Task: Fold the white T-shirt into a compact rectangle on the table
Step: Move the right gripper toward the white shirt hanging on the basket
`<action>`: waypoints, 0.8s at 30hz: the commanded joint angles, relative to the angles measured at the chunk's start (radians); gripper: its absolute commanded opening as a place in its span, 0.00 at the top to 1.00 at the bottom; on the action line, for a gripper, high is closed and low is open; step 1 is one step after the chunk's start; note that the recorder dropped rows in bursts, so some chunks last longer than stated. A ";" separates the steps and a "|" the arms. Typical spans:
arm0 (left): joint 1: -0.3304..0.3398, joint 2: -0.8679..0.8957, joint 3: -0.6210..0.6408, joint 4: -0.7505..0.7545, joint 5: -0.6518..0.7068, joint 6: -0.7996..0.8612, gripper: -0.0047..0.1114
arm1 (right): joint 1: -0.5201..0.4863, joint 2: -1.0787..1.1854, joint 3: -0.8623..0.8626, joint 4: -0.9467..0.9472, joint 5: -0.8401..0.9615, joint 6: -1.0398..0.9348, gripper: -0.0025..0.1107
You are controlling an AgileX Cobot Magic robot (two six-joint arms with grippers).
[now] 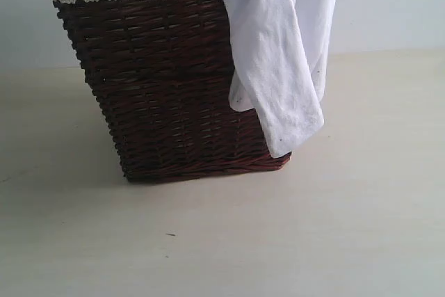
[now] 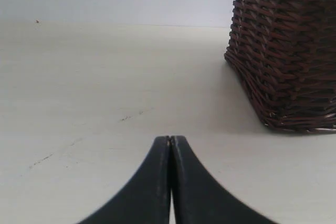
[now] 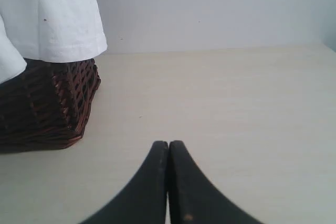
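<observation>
Pale table, white T-shirt over wicker basket; both arms' jaws closed, empty.

Twin arms at rest: the left gripper and right gripper both sit fully closed.

On the left gripper, two matte black fingers press together, their inner edges meeting in a thin straight seam that runs to the tips. Each finger is broad at its base and curves inward to a narrow, rounded end, so the pair tapers to a single blunt point. The right gripper holds the same pose, its black fingers flush and tips level, with a pale sliver parting them only toward the base. Both point toward the far side of the scene. Wrists and arms lie outside the views.
</observation>
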 commanded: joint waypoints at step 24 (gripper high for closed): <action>-0.008 -0.006 0.000 0.002 -0.005 0.003 0.96 | 0.003 0.982 -0.378 -0.264 0.022 -0.152 0.98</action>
